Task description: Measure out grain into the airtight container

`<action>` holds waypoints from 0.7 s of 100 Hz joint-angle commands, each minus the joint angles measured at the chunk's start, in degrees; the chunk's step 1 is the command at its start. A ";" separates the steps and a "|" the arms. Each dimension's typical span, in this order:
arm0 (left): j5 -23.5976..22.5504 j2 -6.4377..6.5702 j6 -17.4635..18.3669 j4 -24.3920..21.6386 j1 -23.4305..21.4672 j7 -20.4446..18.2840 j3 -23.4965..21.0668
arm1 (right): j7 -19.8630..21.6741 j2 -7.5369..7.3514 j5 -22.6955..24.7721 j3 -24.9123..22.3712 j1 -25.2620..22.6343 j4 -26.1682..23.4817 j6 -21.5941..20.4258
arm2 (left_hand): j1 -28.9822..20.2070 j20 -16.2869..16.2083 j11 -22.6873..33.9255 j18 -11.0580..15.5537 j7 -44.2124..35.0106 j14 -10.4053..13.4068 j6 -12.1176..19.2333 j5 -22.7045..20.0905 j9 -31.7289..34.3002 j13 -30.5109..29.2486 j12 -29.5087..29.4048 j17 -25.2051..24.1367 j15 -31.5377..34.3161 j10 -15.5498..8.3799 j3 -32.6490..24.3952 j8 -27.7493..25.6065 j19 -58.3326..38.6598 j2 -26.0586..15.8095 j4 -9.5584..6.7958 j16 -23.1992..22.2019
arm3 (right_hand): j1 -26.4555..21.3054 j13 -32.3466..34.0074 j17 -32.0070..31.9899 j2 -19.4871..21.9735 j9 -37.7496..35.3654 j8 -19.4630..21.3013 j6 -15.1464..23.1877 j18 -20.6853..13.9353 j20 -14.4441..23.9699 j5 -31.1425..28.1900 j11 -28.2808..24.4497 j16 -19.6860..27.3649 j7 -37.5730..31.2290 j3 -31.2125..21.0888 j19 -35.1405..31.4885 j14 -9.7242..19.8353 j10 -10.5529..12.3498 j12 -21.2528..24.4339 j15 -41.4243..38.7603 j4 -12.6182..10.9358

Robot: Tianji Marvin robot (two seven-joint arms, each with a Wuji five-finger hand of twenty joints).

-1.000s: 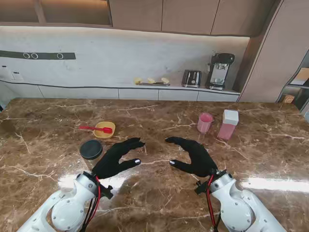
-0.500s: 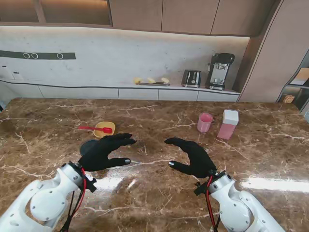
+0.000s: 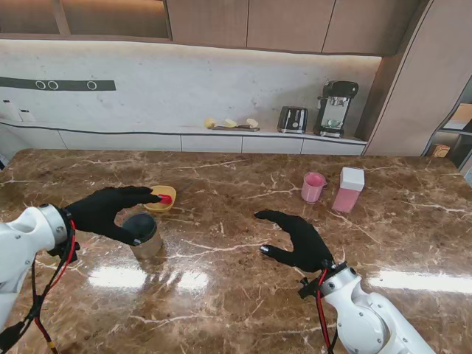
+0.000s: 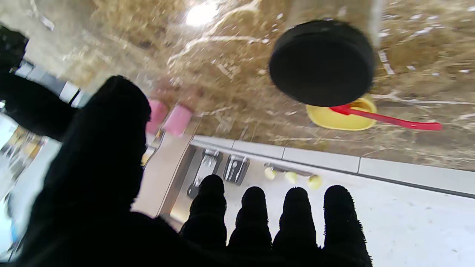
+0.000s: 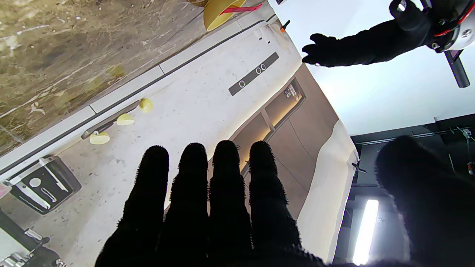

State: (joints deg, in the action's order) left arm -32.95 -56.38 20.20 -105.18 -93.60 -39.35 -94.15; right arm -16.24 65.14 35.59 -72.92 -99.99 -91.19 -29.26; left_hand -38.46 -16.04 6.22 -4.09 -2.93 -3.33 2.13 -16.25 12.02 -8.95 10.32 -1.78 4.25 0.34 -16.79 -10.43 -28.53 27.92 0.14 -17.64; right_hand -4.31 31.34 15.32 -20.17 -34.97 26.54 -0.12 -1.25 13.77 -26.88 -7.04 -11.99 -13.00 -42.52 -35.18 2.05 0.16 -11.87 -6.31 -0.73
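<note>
Marble table [image 3: 243, 287]; lidded container [image 3: 143, 234] partly hidden behind left hand [image 3: 110, 210].

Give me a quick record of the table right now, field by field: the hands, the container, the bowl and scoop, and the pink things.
left hand: open, raised beside the container, not gripping it
right hand: open, raised over the table, holding nothing
container: black lid on, upright, on the left
yellow bowl: just beyond the container, red scoop resting in it
pink cup: far right, upright
pink box with white cap: beside the cup
</note>
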 commanded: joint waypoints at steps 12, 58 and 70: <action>-4.30 2.78 0.22 3.01 6.65 -6.90 2.03 | 0.20 0.31 -0.68 0.32 -0.50 0.28 0.45 | 0.39 -2.87 -2.48 -4.46 1.14 -1.11 2.41 3.45 -3.51 4.26 -1.38 0.19 -0.49 -1.37 1.59 0.87 0.50 3.39 2.29 0.22 | -1.34 2.00 0.10 0.65 -0.63 0.83 0.96 0.55 1.67 -1.71 0.70 -0.56 0.00 0.06 -0.40 0.13 0.61 -0.84 -0.65 0.95; -9.18 4.30 0.86 10.37 15.78 -14.96 12.85 | -1.73 0.75 -0.86 0.56 -0.43 1.11 0.33 | 0.16 -7.08 -5.15 -7.10 -0.50 -4.96 3.94 8.22 -5.47 2.51 3.87 3.06 2.23 0.73 3.70 -3.65 -4.51 4.35 3.05 -1.79 | -1.75 2.98 0.23 0.77 -1.73 1.02 1.25 1.67 2.31 -2.38 0.04 -1.62 -0.31 -0.32 -0.90 -0.82 0.38 -1.62 -1.45 1.02; -10.18 4.37 1.17 11.79 16.91 -15.21 14.81 | -2.29 0.87 -0.81 0.42 -0.53 1.20 0.11 | 0.53 -7.67 -5.69 -7.19 1.64 -4.95 4.17 8.39 -5.57 1.71 4.49 3.33 2.73 0.81 3.30 -3.84 -5.87 4.38 3.16 -2.69 | -1.73 3.09 0.25 0.73 -1.83 1.06 1.32 1.80 2.47 -2.40 0.03 -1.92 -0.34 -0.48 -0.98 -0.82 0.46 -1.85 -1.51 1.04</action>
State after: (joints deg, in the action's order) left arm -42.60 -51.96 21.23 -94.52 -76.97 -54.02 -80.02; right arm -18.95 65.77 34.99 -72.40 -99.99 -90.32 -29.19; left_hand -38.44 -22.40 2.14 -9.36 -2.72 -6.37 4.68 -10.44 8.53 -6.78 14.21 0.87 5.65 0.32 -14.39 -13.95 -32.17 30.14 1.59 -19.45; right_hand -4.37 33.19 15.37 -20.17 -35.85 27.08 -0.02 0.71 15.17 -28.94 -7.04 -12.73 -13.06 -42.52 -35.26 1.30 0.15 -12.79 -7.57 -0.73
